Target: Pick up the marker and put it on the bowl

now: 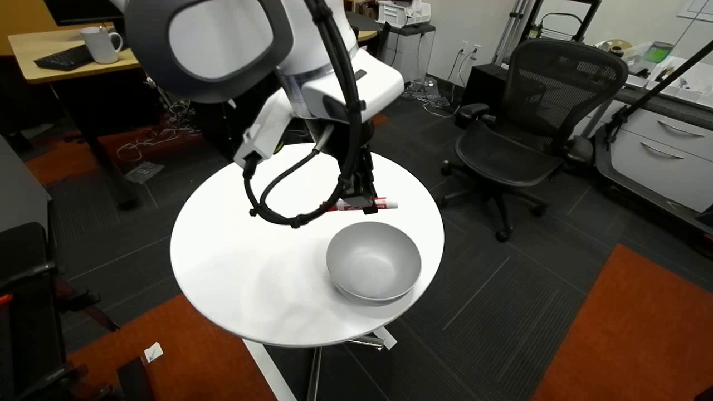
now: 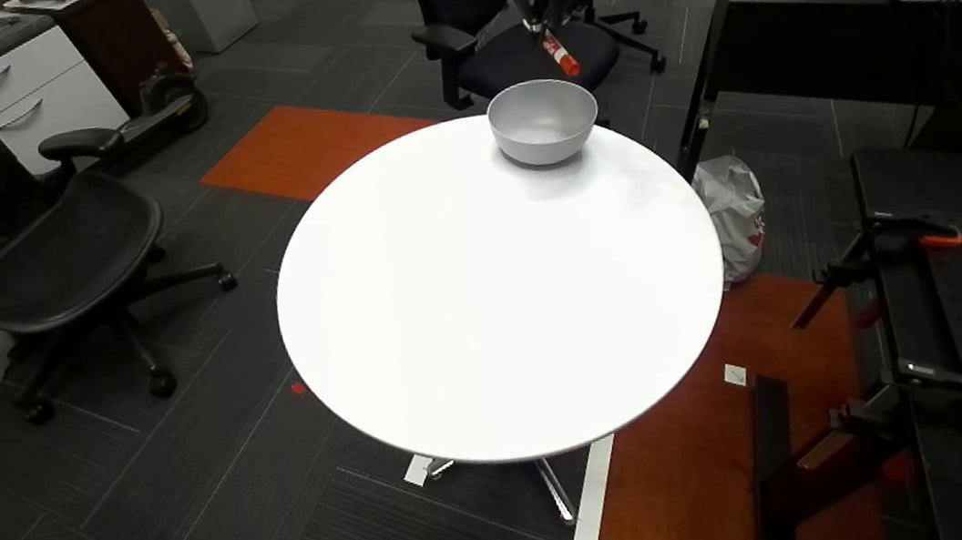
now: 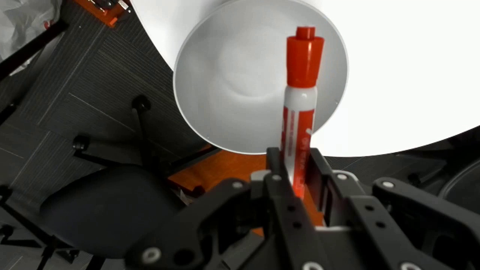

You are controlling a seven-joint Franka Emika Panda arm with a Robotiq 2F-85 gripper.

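Note:
The marker is red and white with a red cap; it shows in the wrist view [image 3: 300, 112] and in both exterior views [image 1: 387, 204] [image 2: 560, 54]. My gripper [image 3: 293, 155] is shut on the marker's body, and the red capped end sticks out past the fingertips. The gripper also shows in both exterior views [image 1: 361, 204] [image 2: 541, 29]. The light grey bowl [image 1: 373, 267] stands upright with nothing in it; it also shows in an exterior view [image 2: 543, 120] and the wrist view [image 3: 240, 116]. The marker is in the air, apart from the bowl; its cap overlaps the bowl in the wrist view.
The round white table [image 1: 239, 250] carries the bowl near its edge; it also shows in an exterior view [image 2: 494, 305]. Office chairs [image 1: 523, 122] [image 2: 28, 243] stand around on the carpet. A desk with a mug [image 1: 102, 44] is behind the arm.

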